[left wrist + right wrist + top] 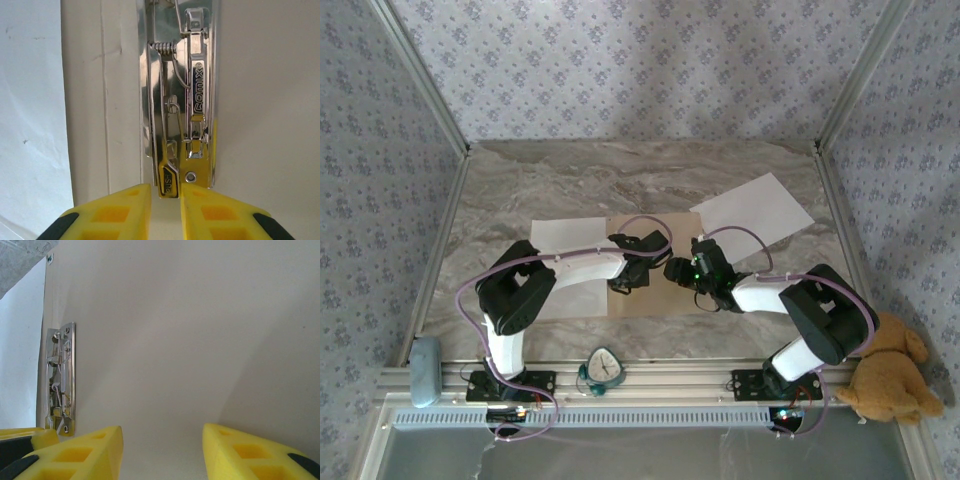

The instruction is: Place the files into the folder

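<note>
- I count two files: the left sheet (pixel 565 235) meets the folder's left edge, and the right sheet (pixel 752 212) lies tilted near the table's (pixel 620 180) far-right corner.
- One tan folder (pixel 660 305) lies open at the centre, with its metal clip (pixel 192 100) on the fold.
- My left gripper (pixel 166 192) is narrow around the clip's push tab (pixel 169 182); I cannot tell whether it pinches.
- My right gripper (pixel 162 435) hangs half-wide and empty over the folder's right half.
- One clock (pixel 604 367) sits at the near edge; bare marble runs along the far edge.

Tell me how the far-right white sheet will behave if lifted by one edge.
The sheet lies dead flat on the marble table, so it is probably thin, light and floppy, and would droop. No edge stands up, so it may be hard to catch and could just slide.
</note>
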